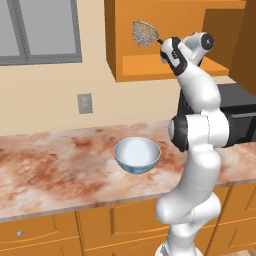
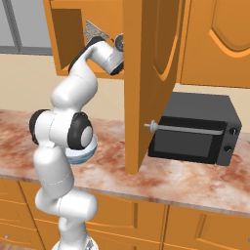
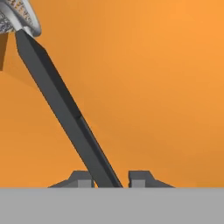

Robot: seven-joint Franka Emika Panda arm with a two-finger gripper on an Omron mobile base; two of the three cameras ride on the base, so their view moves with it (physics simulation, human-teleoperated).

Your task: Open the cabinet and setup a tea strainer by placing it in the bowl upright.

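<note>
Marbled reddish-brown stone counter point(image 1: 55, 170) runs under the large orange-brown wooden wall cabinet point(image 1: 150, 55) in the left base view. On it stands the round pale white-blue ceramic bowl point(image 1: 137, 155), glossy and smooth. High in the open cabinet is the small silver wire-mesh tea strainer point(image 1: 144, 33), with the gripper point(image 1: 163, 44) at its handle end.

From the right base view the arched cabinet door point(image 2: 146, 83) hangs wide open beside a boxy black microwave point(image 2: 195, 129); the white arm partly hides the bowl.

Looking along the hand, the strainer's thin straight black handle point(image 3: 65, 109) runs down between the dark fingertips point(image 3: 83, 178). One tip touches it; whether the jaws have clamped it I cannot tell.

My judgement: make the hold firm low on that slim handle before drawing it out, keeping clear of the door.
</note>
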